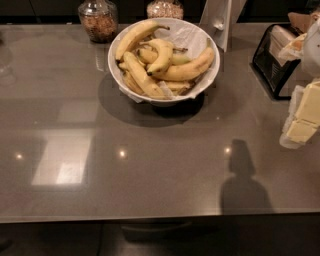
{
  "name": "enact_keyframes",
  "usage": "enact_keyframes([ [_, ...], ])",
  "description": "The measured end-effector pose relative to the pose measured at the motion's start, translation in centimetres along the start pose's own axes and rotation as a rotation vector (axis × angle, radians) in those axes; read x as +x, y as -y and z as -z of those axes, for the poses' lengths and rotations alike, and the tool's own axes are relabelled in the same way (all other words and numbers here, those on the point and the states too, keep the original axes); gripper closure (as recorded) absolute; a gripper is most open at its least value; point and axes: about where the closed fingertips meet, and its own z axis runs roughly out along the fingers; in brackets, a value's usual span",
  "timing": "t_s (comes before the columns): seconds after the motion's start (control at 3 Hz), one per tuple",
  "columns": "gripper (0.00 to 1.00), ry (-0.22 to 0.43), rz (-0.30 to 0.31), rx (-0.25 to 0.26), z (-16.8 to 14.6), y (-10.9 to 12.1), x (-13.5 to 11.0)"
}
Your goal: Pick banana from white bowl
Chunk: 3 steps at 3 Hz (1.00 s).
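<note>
Camera view: A wide white bowl, lined with crumpled white paper, sits toward the back of a glossy grey-brown counter and holds a pile of bananas. The banana, long, thick and deep golden yellow, lies along the right side of the pile. Its gentle curve follows the bowl's rim and one end rises toward the right edge. A shorter, sharply hooked banana rests against it at the centre of the heap. A long paler banana with a dark stem stretches across the upper left, and another lies slantwise below it.

The robot's claw, pale and blocky, hangs at the far right edge of the frame. It is above the counter and well apart from the bowl, with nothing seen in its grip; whether it is wide or narrow cannot be told. Part of the white arm shows above it.

Behind the bowl stand two glass jars, the second cut off by the top of the frame. A white upright stand rises just to the bowl's right rear. A black wire rack sits near the counter's right side. A dark shadow falls on the front of the counter, and small points of light glint on its surface.
</note>
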Motion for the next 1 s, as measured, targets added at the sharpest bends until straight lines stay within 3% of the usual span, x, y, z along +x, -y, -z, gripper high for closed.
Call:
enact_keyframes([
  [0.33, 0.0, 0.001, 0.0, 0.0, 0.0, 0.0, 0.0],
  [1.0, 0.0, 0.177, 0.078, 0.065, 1.2, 4.0, -5.0],
])
